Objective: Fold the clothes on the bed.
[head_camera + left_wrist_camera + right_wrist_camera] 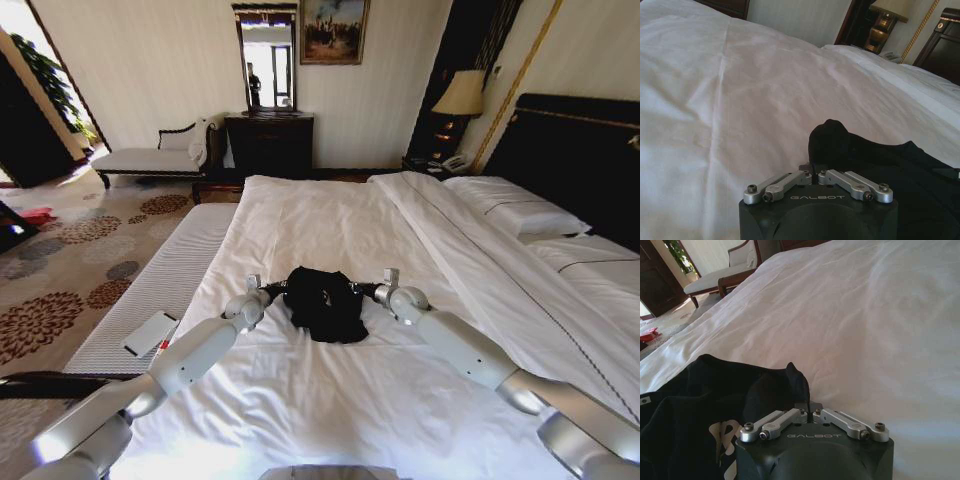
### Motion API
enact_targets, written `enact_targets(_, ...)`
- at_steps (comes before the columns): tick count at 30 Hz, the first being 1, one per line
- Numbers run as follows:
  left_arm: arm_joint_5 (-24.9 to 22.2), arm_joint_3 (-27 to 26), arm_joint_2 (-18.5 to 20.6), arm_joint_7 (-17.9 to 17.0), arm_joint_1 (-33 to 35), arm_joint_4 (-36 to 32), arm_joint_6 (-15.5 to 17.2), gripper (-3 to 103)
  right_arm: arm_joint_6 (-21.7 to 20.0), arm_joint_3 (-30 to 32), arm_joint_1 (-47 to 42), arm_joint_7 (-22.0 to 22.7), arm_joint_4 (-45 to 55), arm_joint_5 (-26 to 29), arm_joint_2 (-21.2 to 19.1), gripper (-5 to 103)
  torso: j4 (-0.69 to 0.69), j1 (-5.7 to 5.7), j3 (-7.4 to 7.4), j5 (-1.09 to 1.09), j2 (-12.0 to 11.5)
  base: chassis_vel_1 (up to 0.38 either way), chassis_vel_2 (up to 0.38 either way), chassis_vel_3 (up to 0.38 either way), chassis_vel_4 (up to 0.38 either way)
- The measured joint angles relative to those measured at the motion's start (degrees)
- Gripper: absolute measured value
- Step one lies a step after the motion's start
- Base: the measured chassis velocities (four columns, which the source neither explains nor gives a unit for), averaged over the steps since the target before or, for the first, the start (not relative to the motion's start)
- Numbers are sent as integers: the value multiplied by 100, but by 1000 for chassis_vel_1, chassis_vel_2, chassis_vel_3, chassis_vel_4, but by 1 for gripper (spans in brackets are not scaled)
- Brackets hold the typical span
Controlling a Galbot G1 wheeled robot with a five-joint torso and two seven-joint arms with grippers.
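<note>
One black T-shirt [325, 302] lies bunched on the white bed [330, 400], strung between two tools. The left tool [277, 291] is clenched on the shirt's left edge, the right tool [362, 289] on its right edge. In the wrist views, each tool's fingers [806, 167] pinch a raised fold of black fabric [715, 405].

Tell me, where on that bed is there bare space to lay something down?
Bare white sheet lies between the black T-shirt and the bed's far end, and more in front of the shirt, between the two arms. It is crowded at the shirt itself: the left tool and right tool each pinch an edge. Pillows fill the right side.
</note>
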Motion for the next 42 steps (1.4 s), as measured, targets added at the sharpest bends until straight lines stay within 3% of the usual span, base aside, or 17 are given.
enact_targets(9,-23,-129,353,-102,85,-683,12,0,36,329,-193,98,369,-20,-117,0,1,0,0,1,0,0,0,0,0)
enact_targets(21,-292,-794,1303,-500,-31,-2421,107,0,171,1275,-484,235,1840,-199,-982,0,-1,0,0,-1,0,0,0,0,0)
enact_targets(31,-681,-1271,2018,-538,-329,-3195,154,0,172,1995,-689,378,2757,99,-1627,0,2,-1,-1,-1,0,0,0,0,0)
enact_targets(39,-866,-1127,2181,-598,-959,-3301,187,0,162,1788,112,461,2766,498,-1995,0,1,0,1,0,0,0,0,0,0)
enact_targets(42,-1061,-896,2227,-624,-1601,-3227,204,0,148,1550,844,502,2773,704,-2176,0,2,0,1,-2,0,0,0,0,0)
